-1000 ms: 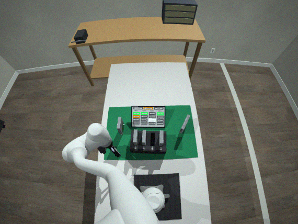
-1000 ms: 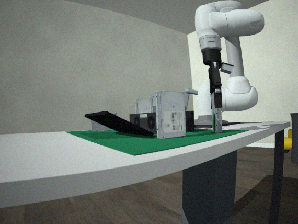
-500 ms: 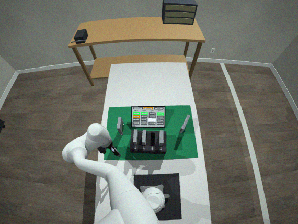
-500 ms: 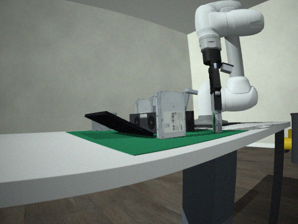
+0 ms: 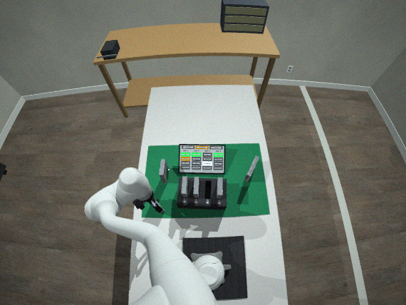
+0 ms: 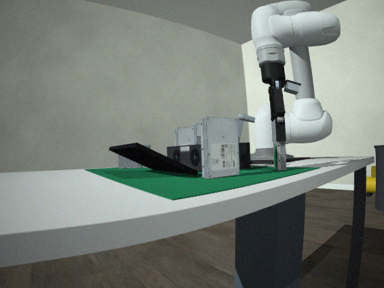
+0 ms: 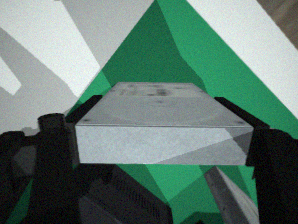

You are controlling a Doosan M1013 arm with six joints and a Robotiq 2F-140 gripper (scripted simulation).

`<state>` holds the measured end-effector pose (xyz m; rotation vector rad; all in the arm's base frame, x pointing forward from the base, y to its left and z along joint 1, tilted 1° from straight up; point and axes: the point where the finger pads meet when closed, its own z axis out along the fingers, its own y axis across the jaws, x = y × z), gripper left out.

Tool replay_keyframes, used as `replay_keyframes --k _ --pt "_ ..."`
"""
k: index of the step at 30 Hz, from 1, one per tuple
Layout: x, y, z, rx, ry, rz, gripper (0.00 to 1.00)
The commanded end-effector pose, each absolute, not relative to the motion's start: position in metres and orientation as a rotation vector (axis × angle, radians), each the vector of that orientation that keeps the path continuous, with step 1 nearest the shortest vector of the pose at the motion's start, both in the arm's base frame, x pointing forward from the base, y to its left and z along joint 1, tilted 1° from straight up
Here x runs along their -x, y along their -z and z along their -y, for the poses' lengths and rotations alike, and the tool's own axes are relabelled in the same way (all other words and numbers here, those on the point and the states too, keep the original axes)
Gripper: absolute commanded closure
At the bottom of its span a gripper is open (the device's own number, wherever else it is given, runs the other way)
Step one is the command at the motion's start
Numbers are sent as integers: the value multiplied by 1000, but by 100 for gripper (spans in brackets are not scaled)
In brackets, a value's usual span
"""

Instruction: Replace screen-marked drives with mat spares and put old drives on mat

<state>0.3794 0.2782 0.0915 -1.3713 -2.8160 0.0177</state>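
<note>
Observed on green mat point(image 5: 242, 151) point(image 6: 175, 188) point(image 7: 132, 60): dark dock point(image 5: 201, 205) point(image 6: 183, 155) point(image 7: 125, 195), flat, bearing three upright grey drives point(image 5: 196, 187) point(image 6: 184, 135), third slot from left open; tilted screen point(image 5: 201, 159) point(image 6: 155, 159) beyond, showing green, orange and white cells. Noted to left, upright labelled drive point(image 5: 163, 171) point(image 6: 220, 148) point(image 7: 230, 192); to right, another grey drive point(image 5: 251, 169) point(image 6: 129, 162), standing at an angle. Found at near left, grey drive point(image 6: 281, 158) point(image 7: 165, 145), upright, clasped by opposite edges

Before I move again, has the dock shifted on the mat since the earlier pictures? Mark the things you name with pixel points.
No. In the top view, the dock point(image 5: 201, 205) point(image 6: 184, 155) point(image 7: 125, 200) holds the same place just below the screen point(image 5: 201, 159) point(image 6: 151, 159).
</note>
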Motion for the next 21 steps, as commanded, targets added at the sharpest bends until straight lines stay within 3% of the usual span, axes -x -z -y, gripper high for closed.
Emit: replay_keyframes --k 1,21 --pt "-380 -92 -278 1372 -16 2816 28" --pt "-380 -94 -278 1372 -16 2816 30"
